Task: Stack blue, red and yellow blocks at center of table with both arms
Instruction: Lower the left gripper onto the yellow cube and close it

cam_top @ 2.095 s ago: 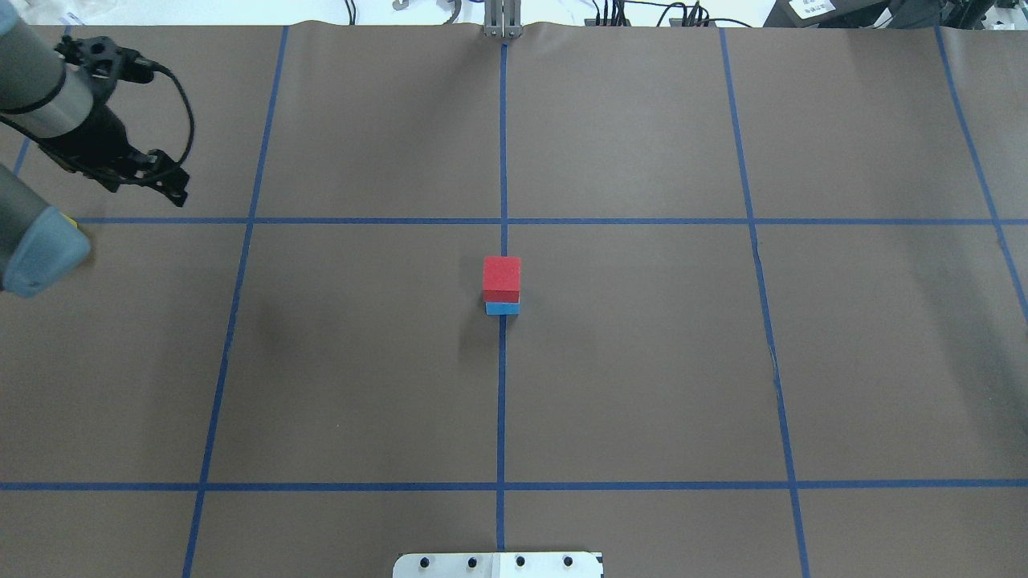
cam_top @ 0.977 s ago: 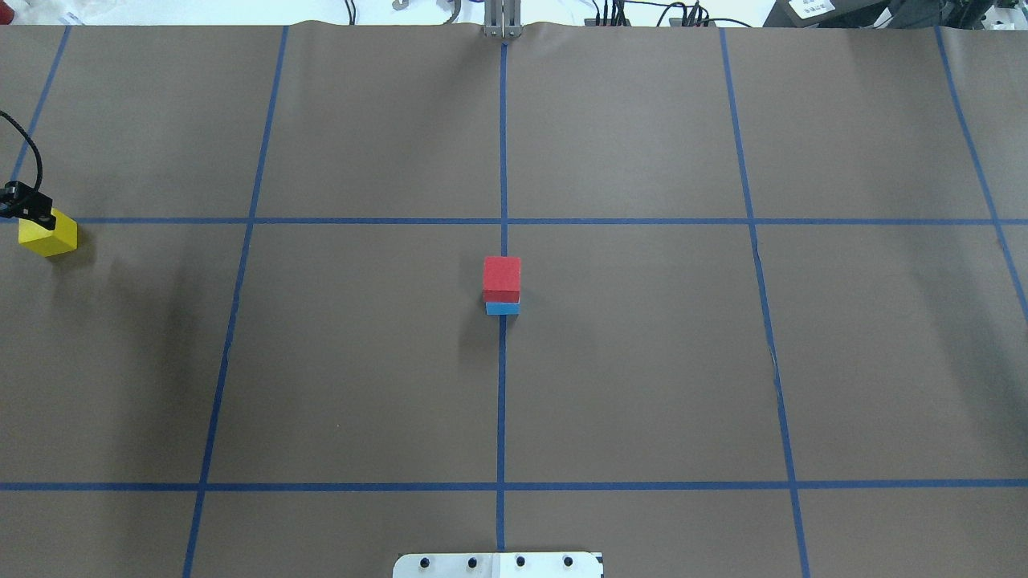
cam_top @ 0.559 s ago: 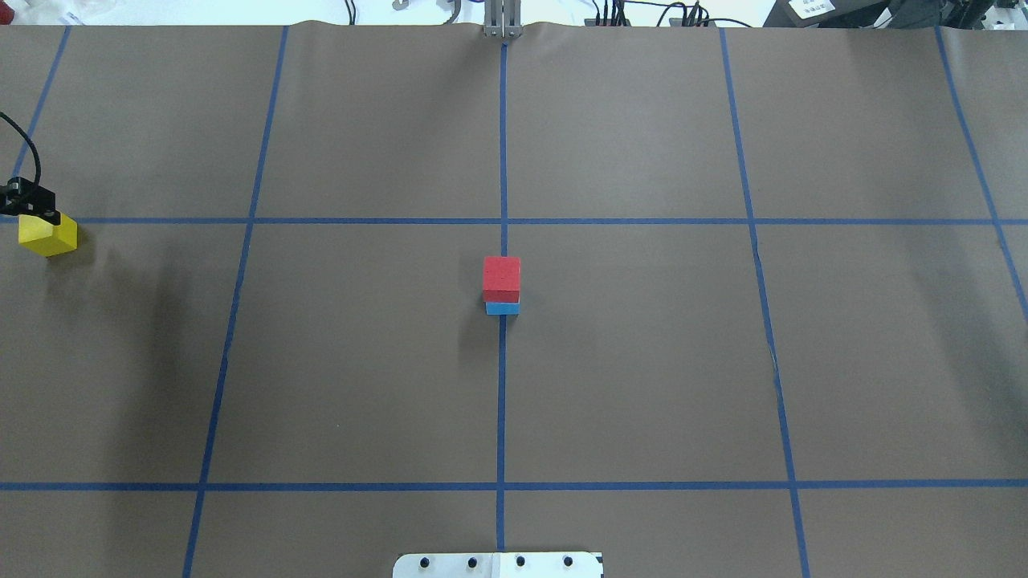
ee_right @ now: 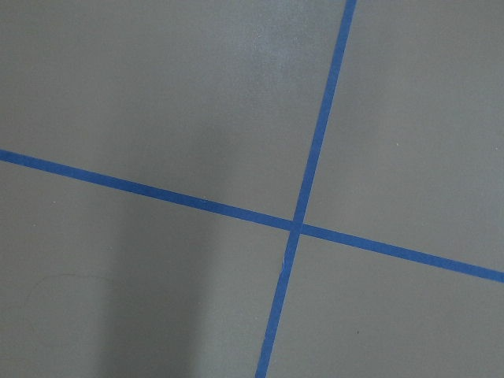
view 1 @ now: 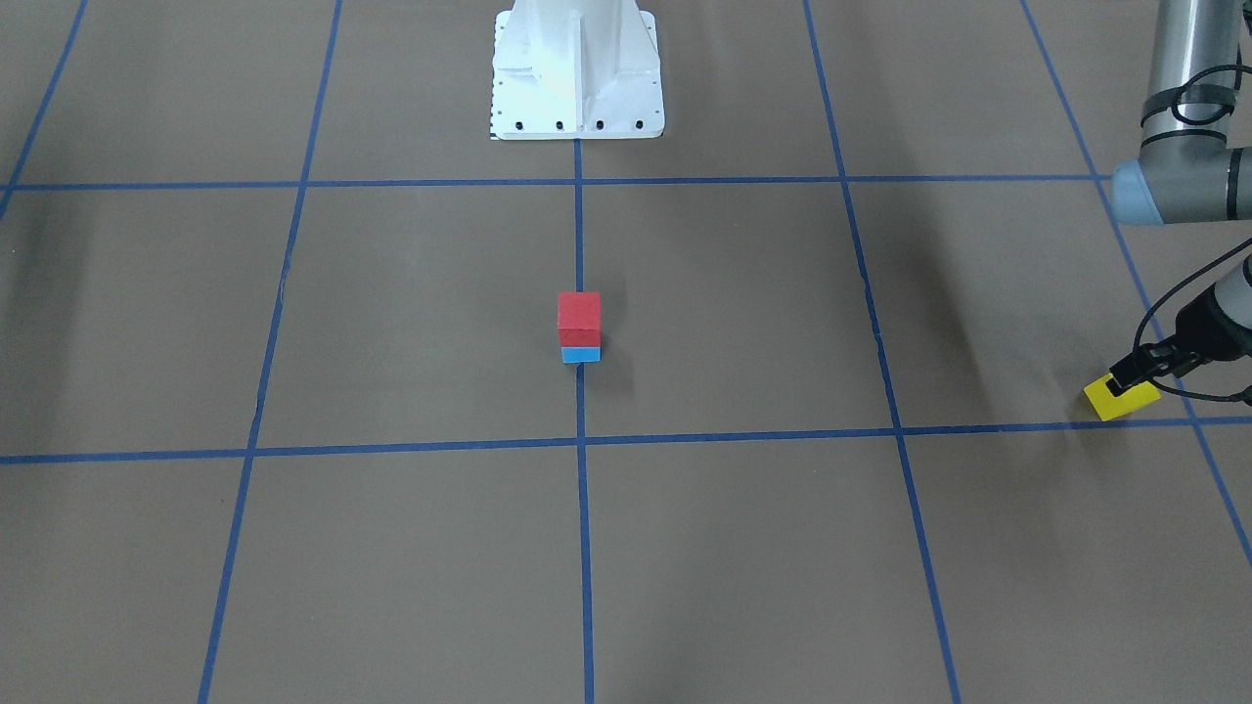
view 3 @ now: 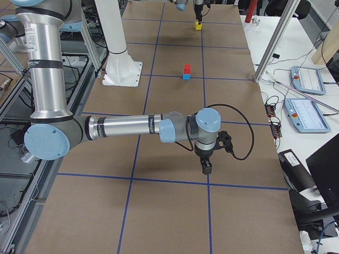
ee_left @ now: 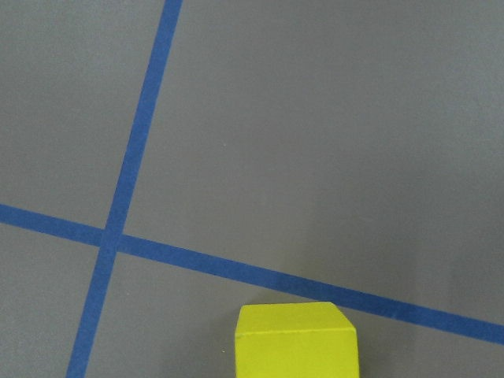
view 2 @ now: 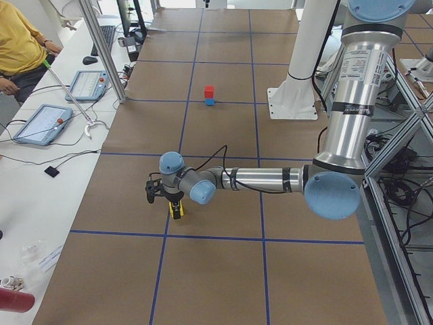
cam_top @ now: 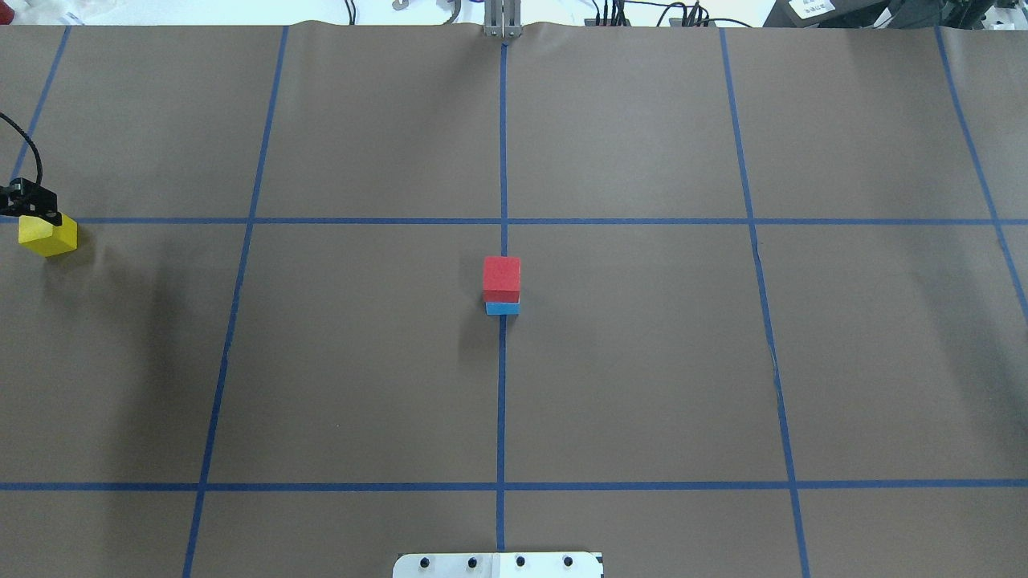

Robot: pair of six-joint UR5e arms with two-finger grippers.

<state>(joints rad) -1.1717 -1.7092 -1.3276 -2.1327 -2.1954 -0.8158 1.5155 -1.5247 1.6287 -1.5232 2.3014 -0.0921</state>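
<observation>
the red block (cam_top: 502, 275) sits squarely on the blue block (cam_top: 502, 308) near the middle of the bench (cam_top: 642, 361). the pair stands on the centre tape line, between two cross lines and nearer the far one in the overhead view. the edges of the two blocks line up, and nothing touches them.

the yellow block (cam_top: 48, 235) is well apart from that pair, at the bench's left end, just beside a tape line on the robot's side of it. the left wrist view shows it at the bottom edge, close to that line, with a tape crossing off to one side.

the left end effector (view 1: 1133, 374) points down at the yellow block, its black fingertips at the block's top. the fingers are small and dark against it, so i cannot tell whether they are apart around it or clamped on it, nor whether the block is touching the bench. the left arm reaches out low over the bench from the white pedestal (view 1: 577, 68).

the right end effector (view 3: 206, 168) shows only in the side view, pointing down over the bench's right end near a tape line, far from all three blocks. i cannot tell whether its fingers are apart or together. its wrist view shows only bench and a tape crossing.
</observation>
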